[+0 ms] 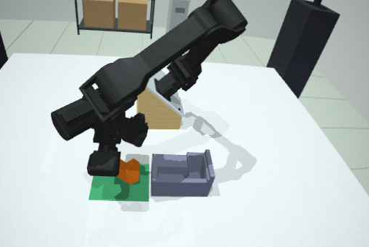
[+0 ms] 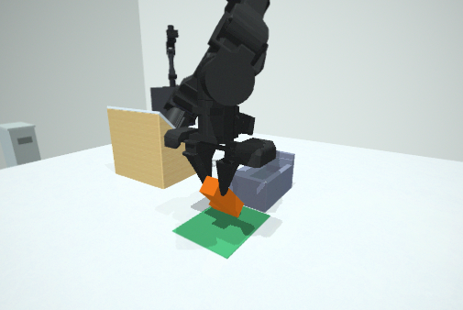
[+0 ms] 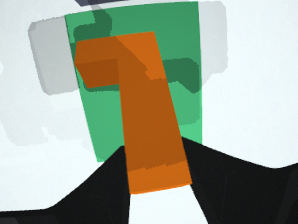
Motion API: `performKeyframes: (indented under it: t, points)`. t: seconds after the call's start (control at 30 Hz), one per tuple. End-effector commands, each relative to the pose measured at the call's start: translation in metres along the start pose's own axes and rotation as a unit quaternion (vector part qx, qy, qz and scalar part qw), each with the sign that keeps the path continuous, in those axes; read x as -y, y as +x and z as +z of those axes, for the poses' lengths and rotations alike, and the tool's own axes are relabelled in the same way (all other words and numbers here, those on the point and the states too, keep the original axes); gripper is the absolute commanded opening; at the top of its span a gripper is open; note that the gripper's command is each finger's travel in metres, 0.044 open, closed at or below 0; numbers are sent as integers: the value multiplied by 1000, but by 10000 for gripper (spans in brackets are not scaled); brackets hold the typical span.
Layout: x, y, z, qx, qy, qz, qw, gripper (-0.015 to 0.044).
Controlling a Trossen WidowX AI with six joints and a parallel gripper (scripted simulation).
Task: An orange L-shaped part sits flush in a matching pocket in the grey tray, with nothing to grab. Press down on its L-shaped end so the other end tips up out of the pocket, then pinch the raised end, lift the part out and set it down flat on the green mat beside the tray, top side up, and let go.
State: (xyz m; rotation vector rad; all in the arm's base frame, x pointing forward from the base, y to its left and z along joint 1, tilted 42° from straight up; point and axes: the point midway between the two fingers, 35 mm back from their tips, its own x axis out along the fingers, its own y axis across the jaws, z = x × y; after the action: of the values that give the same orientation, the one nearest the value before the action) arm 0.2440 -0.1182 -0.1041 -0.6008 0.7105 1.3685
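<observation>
The orange L-shaped part (image 1: 131, 172) (image 2: 225, 202) (image 3: 145, 110) is held tilted over the green mat (image 1: 104, 191) (image 2: 226, 245) (image 3: 182, 17), its L-shaped end lower and toward the tray. In the exterior view the low end is close above the mat; whether it touches cannot be told. My gripper (image 2: 214, 185) (image 3: 152, 148) is shut on the straight, raised end of the part, one finger on each side. In the top view the fingertips are hidden behind the gripper's body. The grey tray (image 1: 180, 187) (image 2: 268, 194) stands beside the mat with its pocket empty.
A wooden block with a sloped top (image 1: 158, 113) (image 2: 137, 147) stands behind the mat and tray. The tray has a raised wall (image 1: 209, 164) at its far right end in the top view.
</observation>
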Motion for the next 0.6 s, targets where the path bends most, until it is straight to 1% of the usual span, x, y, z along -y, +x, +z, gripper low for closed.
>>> performKeyframes:
  t: [0.0, 0.23, 0.3, 0.4, 0.5, 0.57]
  points:
    - [0, 0, 0, 0, 0, 0, 1000, 79]
    - [0, -3, 0, 0, 0, 0, 1000, 263]
    - [2, -16, -1, 0, 1, 0, 1000, 315]
    - [3, -52, -2, 0, 2, -1, 1000, 394]
    - [0, -85, -1, 1, 2, -2, 1000, 400]
    - [0, -88, -1, 1, 3, -2, 1000, 400]
